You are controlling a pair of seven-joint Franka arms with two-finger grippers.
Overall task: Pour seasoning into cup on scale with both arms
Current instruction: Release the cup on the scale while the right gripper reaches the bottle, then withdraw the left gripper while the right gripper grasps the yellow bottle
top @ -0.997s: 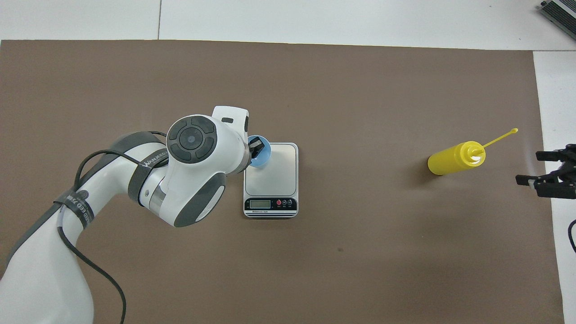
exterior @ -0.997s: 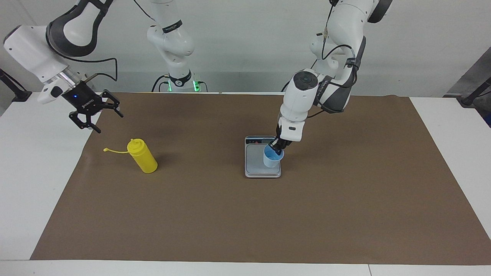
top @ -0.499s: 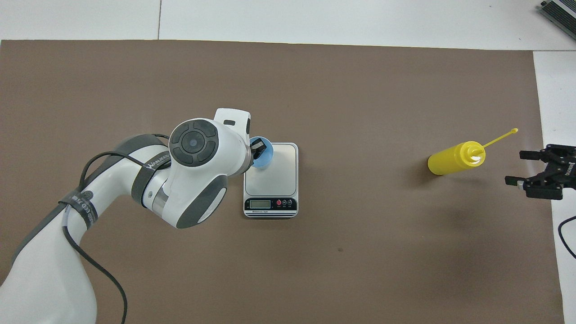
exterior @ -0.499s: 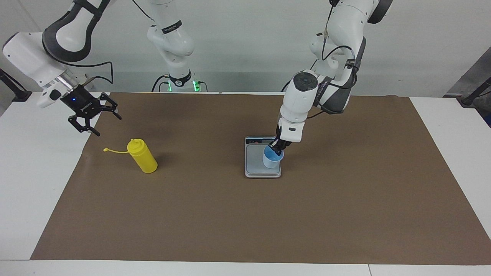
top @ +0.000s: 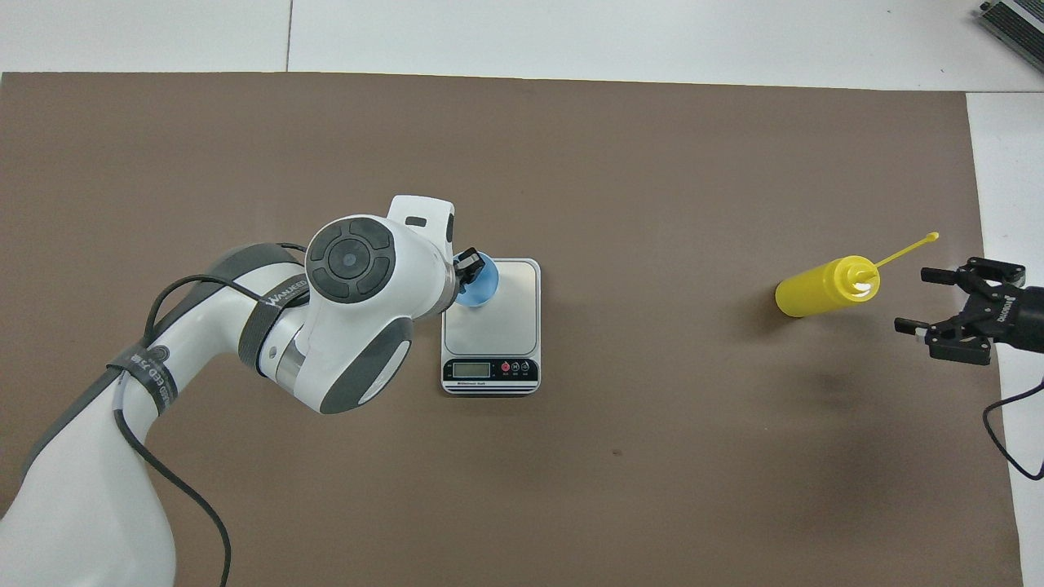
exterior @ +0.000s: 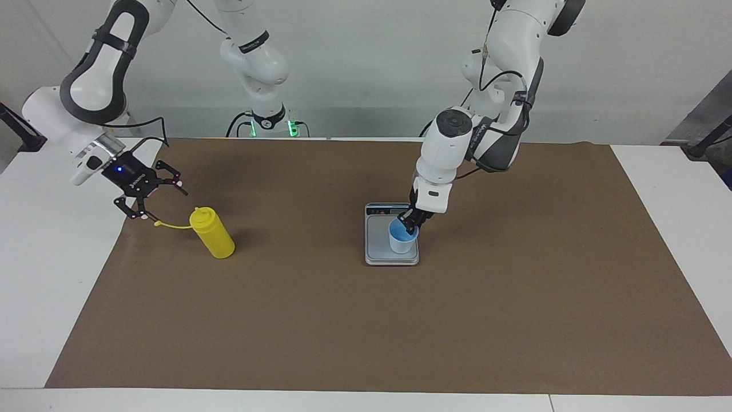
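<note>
Our right gripper has dropped beside the seasoning, jaws spread wide, touching nothing. Our left gripper is letting go of the cup rim on the scale.

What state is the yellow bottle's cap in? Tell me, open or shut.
Open. The seasoning stands with its nozzle bare, and its cap strap sticks out sideways from the top.

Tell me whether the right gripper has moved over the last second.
Yes. The right gripper, jaws open, has dropped and swung toward the upright bright yellow plastic squeeze bottle, which stands where it did on the brown mat.
</note>
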